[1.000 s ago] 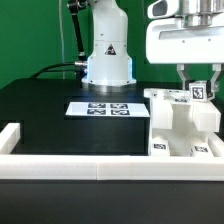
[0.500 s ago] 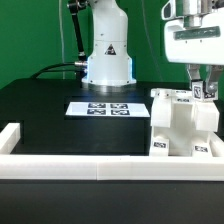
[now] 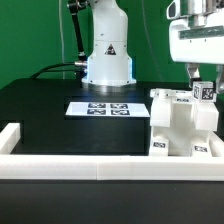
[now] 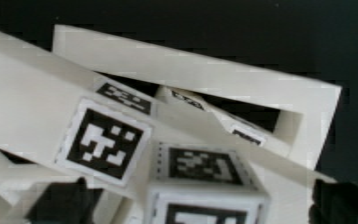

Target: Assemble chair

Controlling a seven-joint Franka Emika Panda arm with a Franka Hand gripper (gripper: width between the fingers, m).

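White plastic makes up the chair (image 3: pixel 183 125), which stands as one chunky joined block directly beneath the gripper (image 3: pixel 203 82). It sits close against the low white border wall (image 3: pixel 70 165) on the black table (image 3: pixel 45 110). Its slab, legs and side pieces appear locked together. At its top a small tagged post (image 3: pixel 203 92) rises into the space between the gripper's fingers.

The jaws look spread. In the exterior view a finger stands on each side of the post with a sliver of gap. In the wrist view the dark fingertips sit well out to either side of the tagged block, so nothing seems to be pinched.

By my reading the assembly is far along. The main body is built, and the post under the gripper seems seated in its place at the upper corner. I cannot tell from these views whether it is fully driven home. Low on the chair, down from the gripper toward the wall, two more tags show. I cannot say whether they belong to joined legs or to a piece merely resting there.

No loose part lies on the open table away from the gripper, which suggests little or nothing is left to fetch. Further off, toward the exterior view's left of the gripper, the marker board (image 3: pixel 100 107) lies flat. Behind it is the arm's base (image 3: pixel 108 55).
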